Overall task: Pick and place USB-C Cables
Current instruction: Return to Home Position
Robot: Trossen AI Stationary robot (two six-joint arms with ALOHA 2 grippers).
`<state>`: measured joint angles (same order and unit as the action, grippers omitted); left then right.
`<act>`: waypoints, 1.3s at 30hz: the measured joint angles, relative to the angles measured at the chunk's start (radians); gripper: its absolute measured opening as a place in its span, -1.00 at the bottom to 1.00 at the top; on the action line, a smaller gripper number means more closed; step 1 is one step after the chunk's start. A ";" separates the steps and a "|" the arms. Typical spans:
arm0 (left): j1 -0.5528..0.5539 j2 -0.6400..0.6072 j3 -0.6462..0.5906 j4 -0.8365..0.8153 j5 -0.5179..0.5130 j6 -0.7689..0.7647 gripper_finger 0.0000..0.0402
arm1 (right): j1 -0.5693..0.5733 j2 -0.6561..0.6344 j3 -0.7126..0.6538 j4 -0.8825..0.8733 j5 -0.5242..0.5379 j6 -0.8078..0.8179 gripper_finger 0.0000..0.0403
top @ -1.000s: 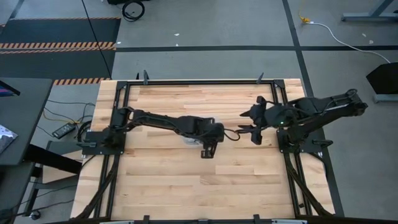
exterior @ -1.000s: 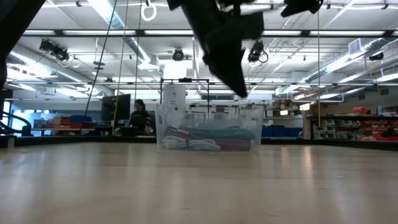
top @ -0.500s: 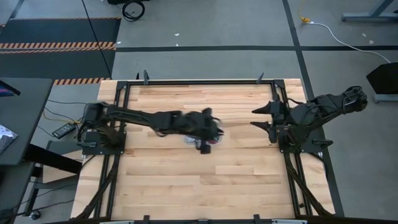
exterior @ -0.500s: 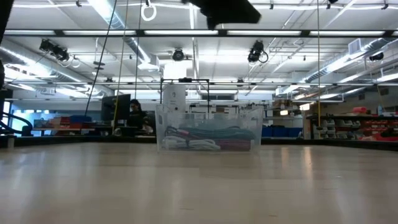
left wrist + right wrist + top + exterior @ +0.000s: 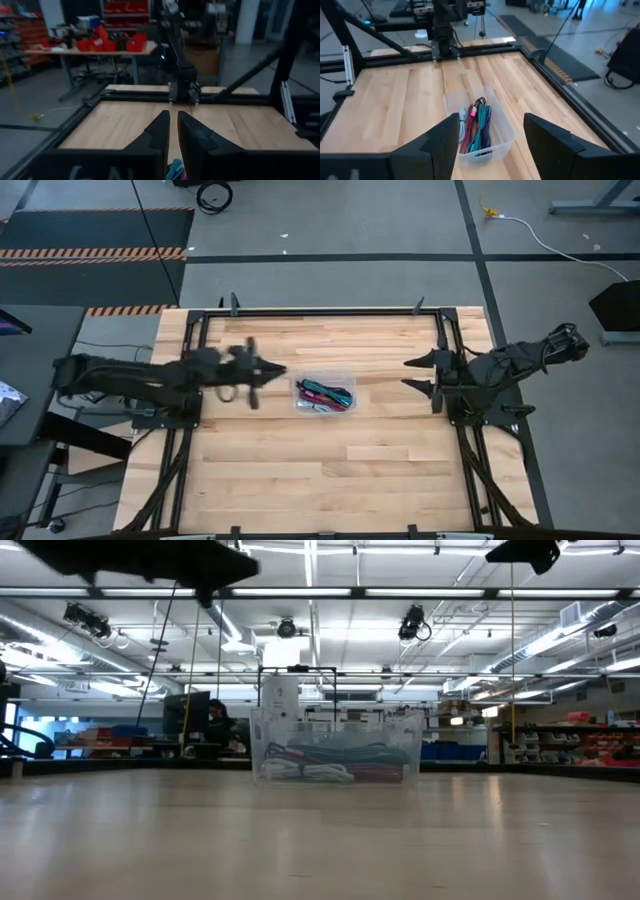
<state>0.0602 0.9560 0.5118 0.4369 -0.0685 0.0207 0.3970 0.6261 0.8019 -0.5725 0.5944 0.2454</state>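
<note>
A robotics lab in a large industrial hall: a wooden worktop (image 5: 320, 450) framed in black rails stands on grey concrete floor (image 5: 330, 220) beside hazard-striped mats (image 5: 90, 253). Strip lights (image 5: 440, 592) hang under an exposed ceiling, and red parts bins (image 5: 115, 42) sit on benches.

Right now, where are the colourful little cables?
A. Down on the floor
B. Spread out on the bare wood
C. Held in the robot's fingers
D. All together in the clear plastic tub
D: the cables lie bundled inside the clear tub, which stands on the table. Both the view from above and the right wrist view show this.
</note>
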 joint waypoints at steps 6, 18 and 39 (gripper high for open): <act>0.037 -0.299 -0.216 0.003 0.008 -0.017 -0.79 | -0.036 -0.139 -0.185 0.205 -0.022 -0.045 0.04; 0.065 -0.469 -0.373 -0.016 0.085 -0.075 -0.84 | -0.150 -0.280 -0.465 0.438 -0.195 -0.052 -0.83; 0.111 -0.473 -0.502 0.131 0.156 -0.109 -0.98 | -0.461 -0.299 -0.796 0.936 -0.695 -0.159 -0.98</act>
<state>0.1716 0.4830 0.0093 0.5679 0.0879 -0.0885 -0.0644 0.3271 0.0063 0.3639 -0.1001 0.0863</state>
